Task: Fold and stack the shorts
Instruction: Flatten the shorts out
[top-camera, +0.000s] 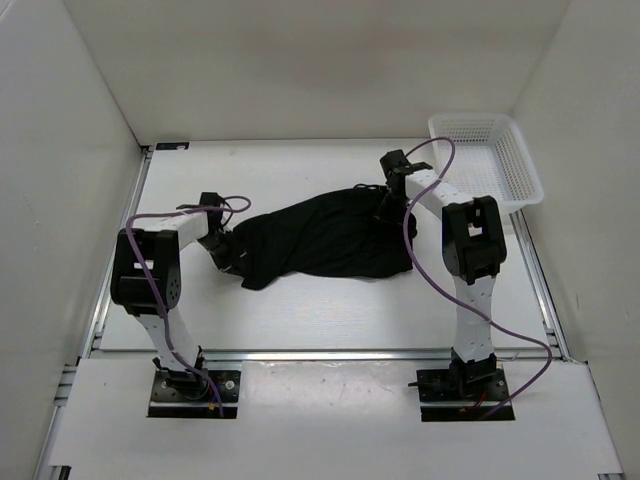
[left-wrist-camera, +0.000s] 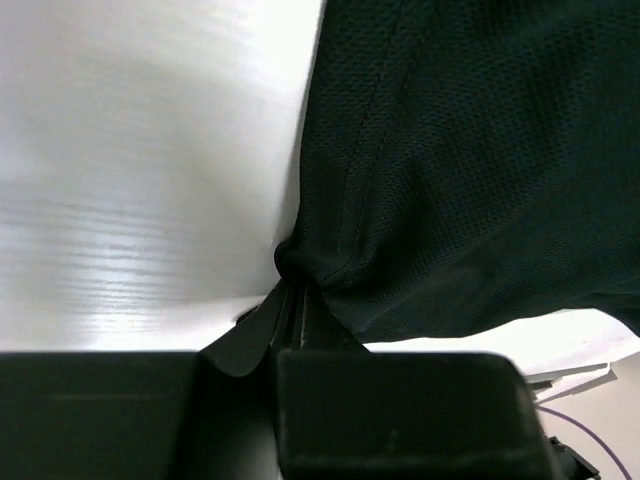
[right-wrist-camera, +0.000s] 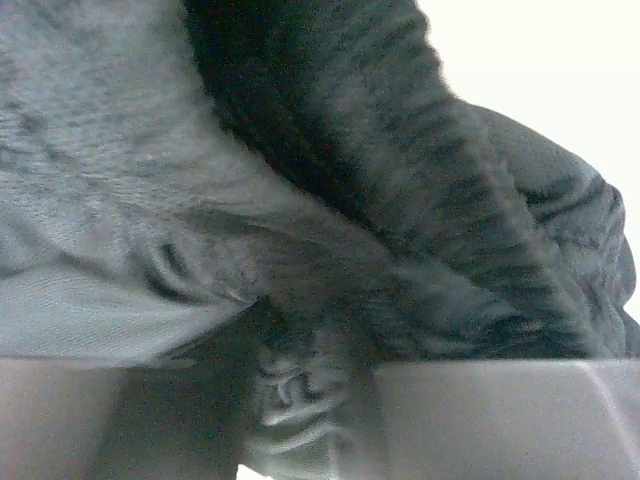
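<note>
Black mesh shorts (top-camera: 330, 236) lie spread across the middle of the white table. My left gripper (top-camera: 228, 250) is at their left end, shut on a pinched hem; the left wrist view shows the fabric (left-wrist-camera: 450, 160) bunched between the closed fingers (left-wrist-camera: 296, 300). My right gripper (top-camera: 388, 204) is at the shorts' far right edge, pressed into the cloth. In the right wrist view, gathered elastic waistband fabric (right-wrist-camera: 300, 390) sits between its fingers and fills the frame (right-wrist-camera: 330, 200).
A white slatted basket (top-camera: 487, 158) stands at the back right corner. White walls enclose the table on three sides. Purple cables (top-camera: 420, 240) loop off both arms.
</note>
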